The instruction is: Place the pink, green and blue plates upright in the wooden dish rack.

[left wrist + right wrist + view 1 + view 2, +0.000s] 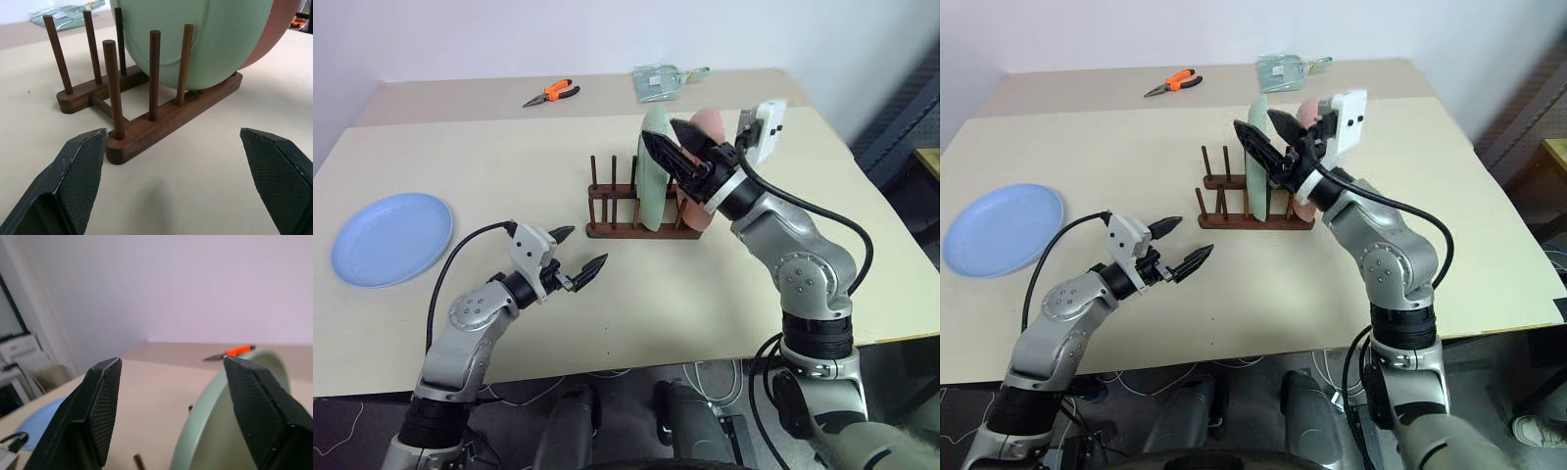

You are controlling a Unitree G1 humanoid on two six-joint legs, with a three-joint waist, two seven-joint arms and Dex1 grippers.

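With the green plate (pixel 656 166) apparently just slotted, both the right gripper (pixel 675 142) and left gripper (pixel 579 253) gape empty; the blue plate (pixel 391 238) needs fetching next.

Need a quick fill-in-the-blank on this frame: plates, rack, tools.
1. The plate lying flat on the table is the ____ one.
2. In the wooden dish rack, the green plate stands beside the ____ plate.
3. The right tool is open at the rim of the ____ plate.
4. The left tool is open and holds ____.

Missing: blue; pink; green; nothing
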